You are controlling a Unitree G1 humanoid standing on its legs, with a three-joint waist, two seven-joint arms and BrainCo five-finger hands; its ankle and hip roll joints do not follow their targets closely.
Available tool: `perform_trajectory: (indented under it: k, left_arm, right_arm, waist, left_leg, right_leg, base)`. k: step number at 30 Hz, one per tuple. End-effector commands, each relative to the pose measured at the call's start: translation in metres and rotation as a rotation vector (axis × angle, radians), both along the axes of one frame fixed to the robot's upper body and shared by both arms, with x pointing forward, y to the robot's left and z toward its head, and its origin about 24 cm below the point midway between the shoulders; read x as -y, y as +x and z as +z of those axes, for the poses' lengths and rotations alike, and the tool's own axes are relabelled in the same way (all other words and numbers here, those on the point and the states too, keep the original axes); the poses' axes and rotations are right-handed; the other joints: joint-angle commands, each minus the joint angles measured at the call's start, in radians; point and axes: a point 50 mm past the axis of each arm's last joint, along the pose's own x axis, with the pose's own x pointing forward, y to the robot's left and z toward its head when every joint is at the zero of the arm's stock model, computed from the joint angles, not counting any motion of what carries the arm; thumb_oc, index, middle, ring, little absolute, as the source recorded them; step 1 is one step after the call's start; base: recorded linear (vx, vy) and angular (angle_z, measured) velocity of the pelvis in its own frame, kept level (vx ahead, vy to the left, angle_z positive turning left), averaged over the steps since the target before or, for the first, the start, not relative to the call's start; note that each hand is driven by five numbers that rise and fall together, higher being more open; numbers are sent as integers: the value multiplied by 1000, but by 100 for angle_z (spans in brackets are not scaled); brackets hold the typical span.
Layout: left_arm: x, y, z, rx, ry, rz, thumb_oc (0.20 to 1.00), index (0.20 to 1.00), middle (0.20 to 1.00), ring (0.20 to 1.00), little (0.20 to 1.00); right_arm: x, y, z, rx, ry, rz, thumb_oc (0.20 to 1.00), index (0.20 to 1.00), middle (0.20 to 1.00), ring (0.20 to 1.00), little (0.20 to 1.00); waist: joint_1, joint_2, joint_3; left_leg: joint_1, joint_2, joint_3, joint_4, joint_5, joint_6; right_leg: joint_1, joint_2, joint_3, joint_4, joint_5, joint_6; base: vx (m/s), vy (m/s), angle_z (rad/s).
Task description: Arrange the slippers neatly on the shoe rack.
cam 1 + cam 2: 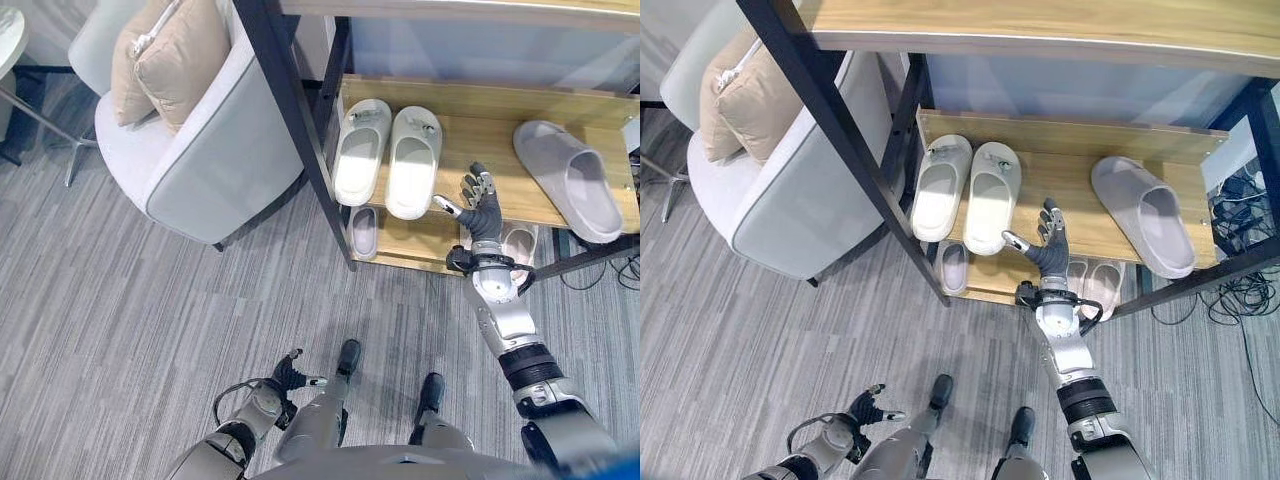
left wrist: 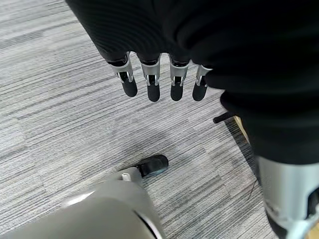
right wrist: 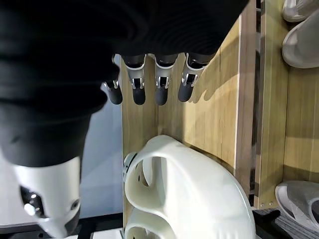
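1. The right hand (image 1: 481,205) is raised at the front edge of the rack's (image 1: 470,105) middle shelf, fingers spread wide and straight, holding nothing.
2. Just to its left, a white pair (image 1: 388,153) of slippers lies side by side on that shelf, toes toward the back.
3. To its right, a single grey slipper (image 1: 572,178) lies at an angle on the same shelf, well apart from the pair.
4. More slippers (image 1: 1092,283) rest on the lower shelf beneath the hand.
5. The left hand (image 1: 291,377) hangs low over the carpet (image 1: 120,320), fingers relaxed and empty.
6. An armchair (image 1: 200,150) with cushions (image 1: 165,50) stands left of the rack.
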Motion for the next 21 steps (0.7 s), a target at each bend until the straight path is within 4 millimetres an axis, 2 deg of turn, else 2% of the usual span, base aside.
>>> perform_trajectory:
  k: [1,3,10,16,21]
  left_arm:
    - [-2,3,-1,-34,11,17,1000,1000,1000,1000,1000]
    - [-4,5,0,-26,9,33,1000,1000,1000,1000,1000]
    - [-8,-3,-4,-61,22,39,1000,1000,1000,1000,1000]
    - [-9,-1,-3,-55,19,51,1000,1000,1000,1000,1000]
    - [-8,0,-3,-53,16,53,1000,1000,1000,1000,1000]
  right_arm:
    - [-13,8,30,146,-2,73,1000,1000,1000,1000,1000]
    - [-20,10,27,125,13,102,1000,1000,1000,1000,1000]
    - [-26,14,25,101,33,136,1000,1000,1000,1000,1000]
    - [-39,14,24,95,44,197,1000,1000,1000,1000,1000]
    - [-39,11,20,80,29,206,1000,1000,1000,1000,1000]
  waist:
    - [25,-18,4]
    - [25,-22,5]
    - [34,-23,9]
    - [37,-26,4]
    - [28,-31,0]
  left_leg:
    - [11,7,52,5,-110,-17]
    - [13,7,53,5,-108,-18]
    - [8,1,46,5,-106,-19]
    - [10,-1,46,5,-108,-19]
    - [21,2,50,5,-113,-19]
  right_leg:
    - [12,-65,30,7,-6,63]
    - [12,-65,30,7,-4,61]
    - [15,-71,15,7,-1,63]
    - [22,-74,11,7,-3,63]
    - [29,-73,11,7,-5,63]
  base:
    - [-13,17,-3]
    - [0,27,-5]
    - [2,4,0]
    - [0,0,0]
    - [0,0,0]
